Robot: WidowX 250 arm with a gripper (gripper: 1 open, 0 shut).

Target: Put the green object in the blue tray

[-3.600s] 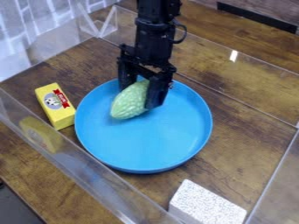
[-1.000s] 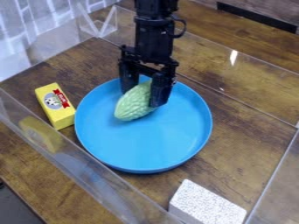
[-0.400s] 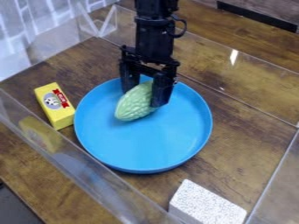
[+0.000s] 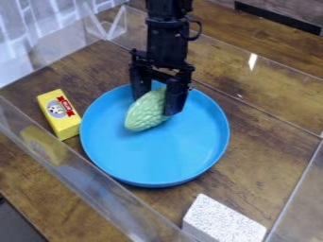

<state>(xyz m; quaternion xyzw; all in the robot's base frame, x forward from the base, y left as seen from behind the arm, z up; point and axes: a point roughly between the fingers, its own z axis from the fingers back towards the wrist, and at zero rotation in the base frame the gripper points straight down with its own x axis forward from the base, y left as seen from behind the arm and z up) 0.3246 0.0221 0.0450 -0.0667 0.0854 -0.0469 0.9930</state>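
A black robot arm [image 4: 168,24] comes down from the top middle of the picture. It stands almost straight up and points down at the table. At its bottom end is the claw [image 4: 159,97]. The claw has two black fingers [image 4: 138,83], one on each side. The fingers are spread wide apart. They are not squeezing anything.

The green object [image 4: 146,111] is between the two fingers and pokes out below them. It lies in the blue tray [image 4: 190,161], in the upper left part of it, near the rim. It rests on the tray floor. It is pale green and bumpy all over, like a little toy gourd. It is long and egg-shaped, and tilted, with its fat end pointing to the lower left. Its top end goes up between the fingers. I cannot tell if the fingers touch it.

The blue tray is big, round and bright blue, with a low raised edge. It sits in the middle of the picture on a dark brown wooden table [image 4: 271,104].

A yellow box [image 4: 57,113] lies on the table just left of the tray. A grey speckled block [image 4: 225,223] sits at the bottom right. A clear plastic wall [image 4: 57,170] runs along the lower left side of the table.
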